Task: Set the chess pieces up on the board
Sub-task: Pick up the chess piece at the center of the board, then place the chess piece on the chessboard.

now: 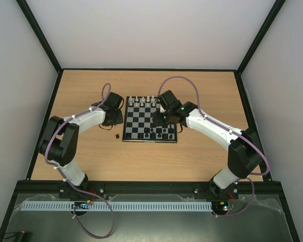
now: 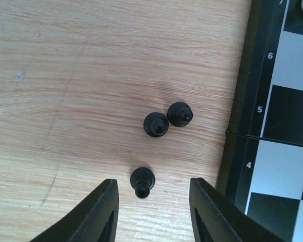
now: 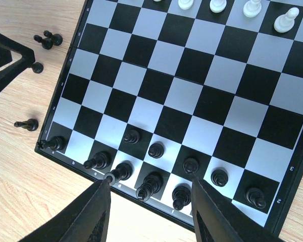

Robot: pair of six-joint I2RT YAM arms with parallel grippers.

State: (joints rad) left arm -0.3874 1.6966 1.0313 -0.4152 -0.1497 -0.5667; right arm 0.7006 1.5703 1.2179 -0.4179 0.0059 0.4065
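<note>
The board (image 1: 141, 121) lies mid-table, and its edge (image 2: 242, 126) shows in the left wrist view. Three loose black chess pieces stand on the wood beside it: two close together (image 2: 156, 124) (image 2: 180, 114) and one (image 2: 142, 181) just ahead of my left gripper (image 2: 152, 187), level with its fingertips. That gripper is open and touches nothing. My right gripper (image 3: 150, 196) hangs open over the board's near rows (image 3: 202, 108), where several black pieces (image 3: 156, 149) stand. A tall one (image 3: 150, 185) sits below its fingers, untouched.
White pieces (image 3: 217, 6) line the board's far rows (image 1: 144, 101). Another black piece (image 3: 28, 124) stands on the wood left of the board. My left gripper's dark body (image 3: 5, 65) is close to the board's left edge.
</note>
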